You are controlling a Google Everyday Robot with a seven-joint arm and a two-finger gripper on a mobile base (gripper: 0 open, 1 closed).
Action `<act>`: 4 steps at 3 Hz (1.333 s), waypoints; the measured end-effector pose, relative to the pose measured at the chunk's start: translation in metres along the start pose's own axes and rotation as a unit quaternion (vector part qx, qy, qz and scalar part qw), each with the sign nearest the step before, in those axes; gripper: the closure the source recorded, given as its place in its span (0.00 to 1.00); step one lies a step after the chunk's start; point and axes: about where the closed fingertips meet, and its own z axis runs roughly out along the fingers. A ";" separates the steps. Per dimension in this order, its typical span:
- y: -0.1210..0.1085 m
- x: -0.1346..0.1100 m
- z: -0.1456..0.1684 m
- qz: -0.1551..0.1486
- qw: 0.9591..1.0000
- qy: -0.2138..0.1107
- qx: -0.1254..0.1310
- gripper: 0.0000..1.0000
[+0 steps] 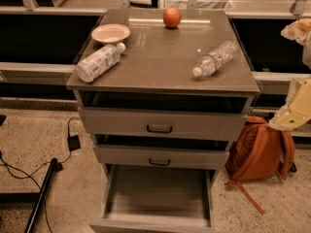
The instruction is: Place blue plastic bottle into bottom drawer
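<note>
The blue plastic bottle (pixel 98 62) lies on its side on the left of the grey cabinet's top (pixel 160 62), white cap pointing to the back right, next to a bowl. The bottom drawer (pixel 158 198) is pulled out, a wide shallow grey tray with nothing in it. My gripper (pixel 293 114) is at the right edge of the view, well above the height of the cabinet's top. It is far from the bottle and holds nothing that I can see.
A slimmer clear bottle (pixel 214 58) lies on the right of the top. An orange (pixel 172 17) sits at the back and a pale bowl (pixel 111 33) at the back left. An orange backpack (pixel 260 149) lies on the floor to the right. Cables (pixel 29 174) run on the left floor.
</note>
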 end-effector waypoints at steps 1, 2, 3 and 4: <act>0.000 0.000 0.000 0.000 1.000 0.000 0.000 0.00; -0.009 -0.018 0.014 -0.018 1.000 -0.005 0.007 0.00; -0.023 -0.078 0.051 -0.087 0.996 -0.005 0.009 0.00; -0.009 -0.143 0.100 -0.178 0.984 0.011 0.003 0.00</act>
